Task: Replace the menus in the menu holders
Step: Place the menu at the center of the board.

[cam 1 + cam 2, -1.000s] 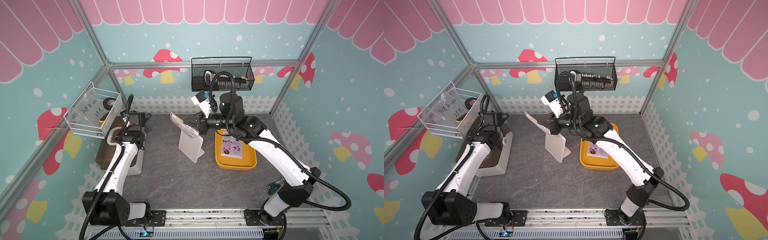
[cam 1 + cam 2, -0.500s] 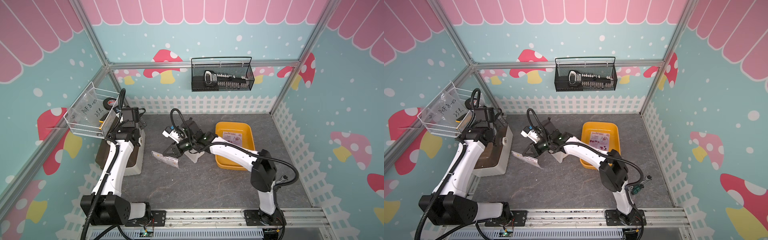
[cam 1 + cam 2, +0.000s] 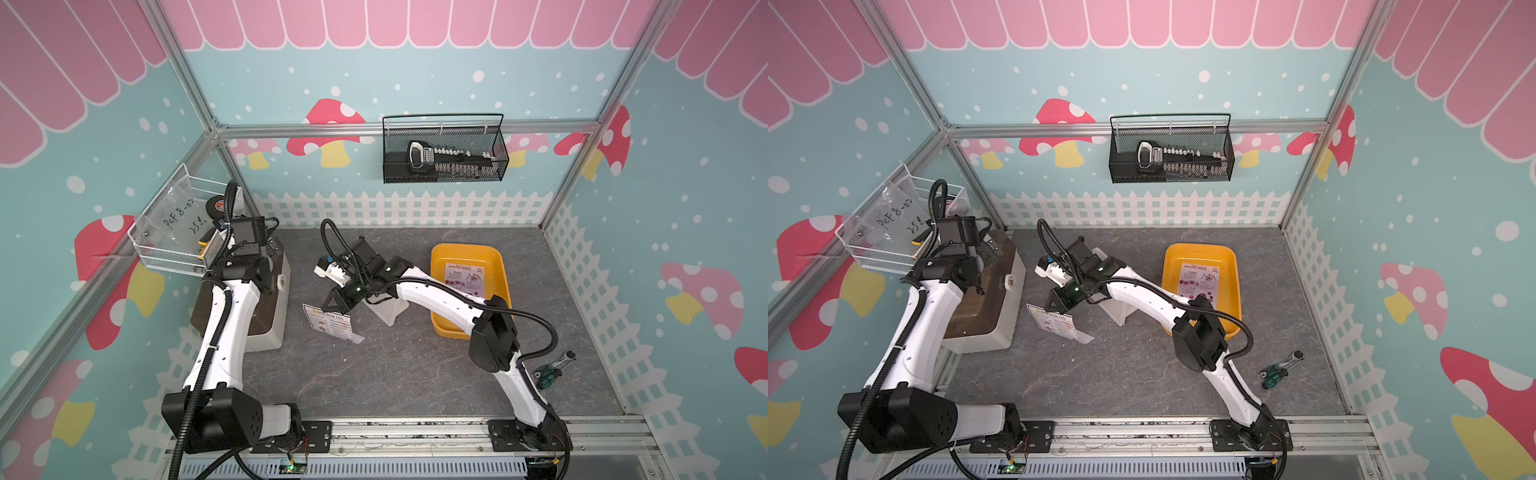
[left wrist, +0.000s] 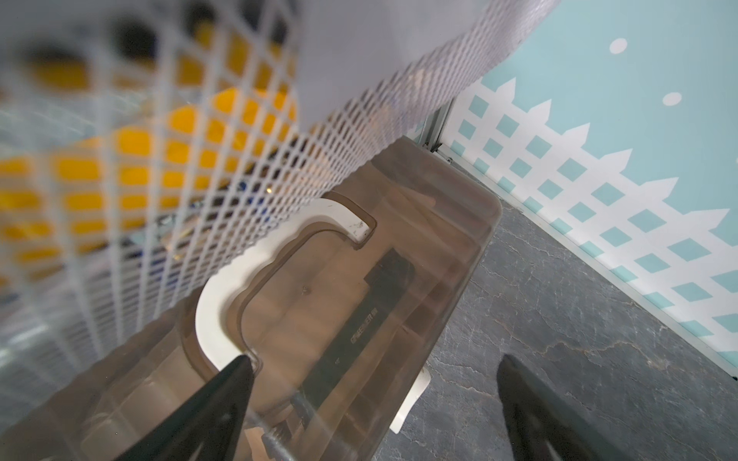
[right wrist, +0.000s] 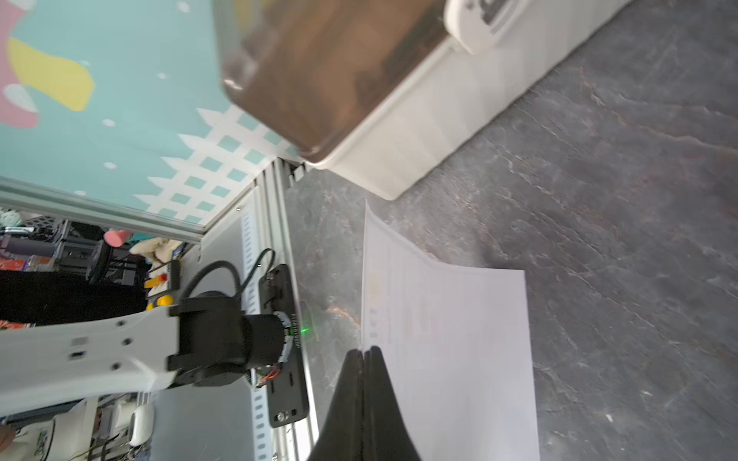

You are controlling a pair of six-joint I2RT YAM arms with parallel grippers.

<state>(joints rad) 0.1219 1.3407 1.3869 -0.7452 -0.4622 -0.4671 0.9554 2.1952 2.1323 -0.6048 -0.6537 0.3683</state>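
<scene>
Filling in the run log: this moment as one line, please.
right gripper: shut on DIM SUM INN menu, beside menu holder | left gripper: open, over brown-lidded box | SPECIAL MENU sheet: in yellow tray

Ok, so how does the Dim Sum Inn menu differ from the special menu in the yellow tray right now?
The Dim Sum Inn menu is pinched at its edge in the shut jaws of the right gripper; the special menu lies loose in the yellow tray. The Dim Sum Inn menu curls over the table; the special menu lies flat. Both are white printed sheets.
</scene>
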